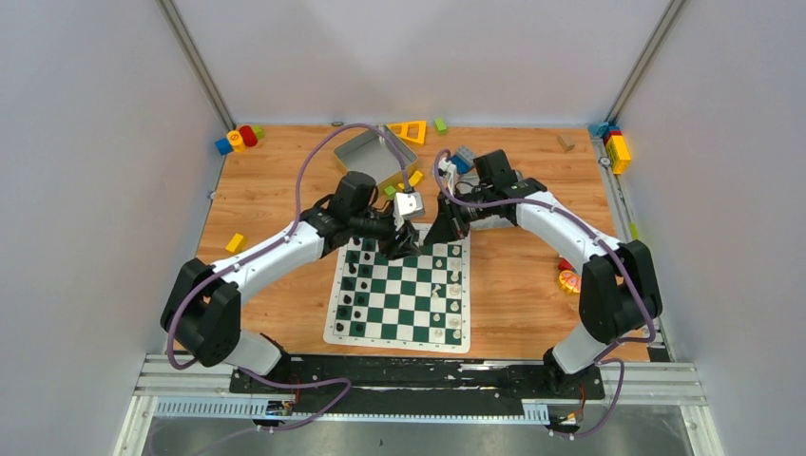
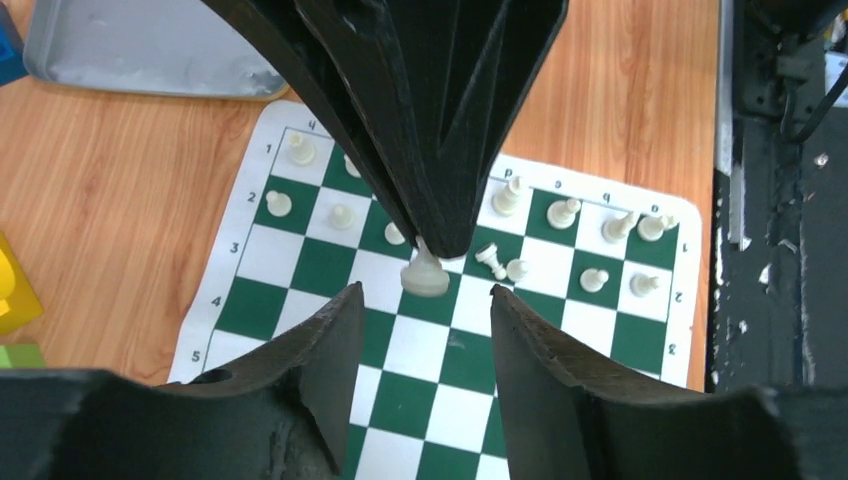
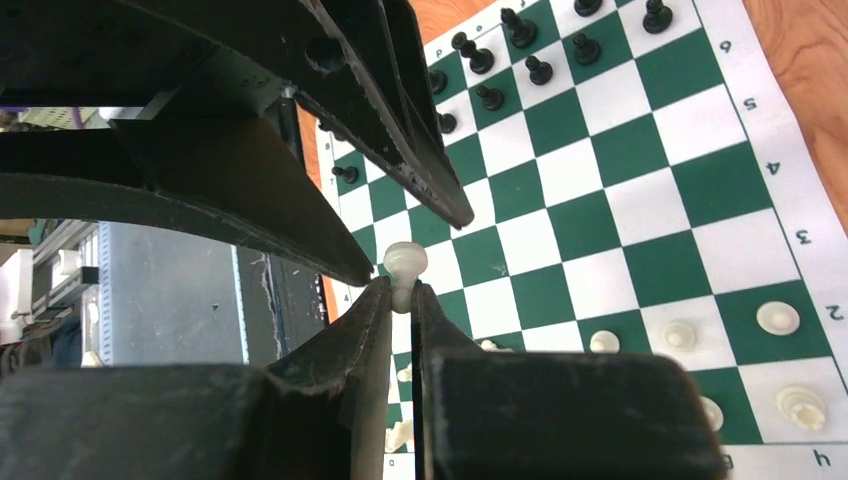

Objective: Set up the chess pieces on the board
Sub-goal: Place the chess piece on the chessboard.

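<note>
The board [image 1: 404, 304] lies between the arms, with black chess pieces [image 1: 354, 285] along its left side and white ones [image 1: 454, 285] along its right. Both grippers meet over its far edge. My right gripper [image 3: 402, 290] is shut on a white pawn [image 3: 405, 262], pinching it by the neck just below its head. In the left wrist view the same pawn [image 2: 425, 275] hangs base-down from the right gripper's fingers [image 2: 440, 200]. My left gripper [image 2: 424, 292] is open, its fingers standing apart on either side of the pawn without touching it. One white piece [image 2: 490, 262] lies toppled.
A grey metal tray [image 1: 366, 152] sits just behind the grippers. Colourful toy blocks lie at the far left corner [image 1: 239, 138], at the far right corner [image 1: 616, 147], and near the back edge [image 1: 409, 131]. A yellow block [image 1: 235, 243] and a small toy [image 1: 568, 280] flank the board.
</note>
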`<action>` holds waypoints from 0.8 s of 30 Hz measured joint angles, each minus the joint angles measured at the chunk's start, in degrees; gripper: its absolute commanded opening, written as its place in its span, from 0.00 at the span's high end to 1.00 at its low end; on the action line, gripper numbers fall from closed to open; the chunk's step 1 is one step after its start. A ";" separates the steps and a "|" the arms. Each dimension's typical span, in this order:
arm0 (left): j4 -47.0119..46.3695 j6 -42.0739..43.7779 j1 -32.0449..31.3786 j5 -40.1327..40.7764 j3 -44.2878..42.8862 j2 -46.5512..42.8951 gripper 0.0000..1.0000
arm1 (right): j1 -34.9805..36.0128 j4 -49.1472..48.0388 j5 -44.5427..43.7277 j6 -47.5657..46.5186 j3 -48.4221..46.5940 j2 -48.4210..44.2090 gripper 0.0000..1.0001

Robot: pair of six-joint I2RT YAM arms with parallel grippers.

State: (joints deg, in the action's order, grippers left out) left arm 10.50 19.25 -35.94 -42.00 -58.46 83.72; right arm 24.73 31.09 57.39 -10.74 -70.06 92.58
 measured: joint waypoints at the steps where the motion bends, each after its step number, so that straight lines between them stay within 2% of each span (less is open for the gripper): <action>1: 0.24 0.28 0.00 0.61 0.37 -0.22 0.31 | 0.00 0.24 -0.39 -0.26 0.00 -0.02 1.00; 3: 0.61 1.09 0.13 1.57 1.09 -0.81 0.16 | 0.00 1.20 -1.57 -1.05 0.00 -0.22 1.00; 7: 1.90 3.50 1.16 3.50 2.45 -3.23 0.03 | 0.00 3.32 -4.94 -2.99 0.28 -1.62 1.00; 12: 5.03 7.50 3.80 5.44 3.04 -7.48 0.00 | 0.17 7.19 -10.95 -5.97 0.70 -2.99 1.00; 16: 7.87 9.88 6.71 6.49 3.04 -10.34 0.00 | 1.66 10.69 -18.95 -8.63 0.66 -2.43 1.00; 24: 14.14 11.37 12.22 8.33 3.04 -14.16 0.00 | 8.94 16.81 -33.22 -11.74 -1.79 4.26 1.00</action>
State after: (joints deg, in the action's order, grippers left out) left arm 24.64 30.61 -23.73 -33.67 -55.42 69.56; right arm 33.67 47.90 24.16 -22.48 -71.85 96.84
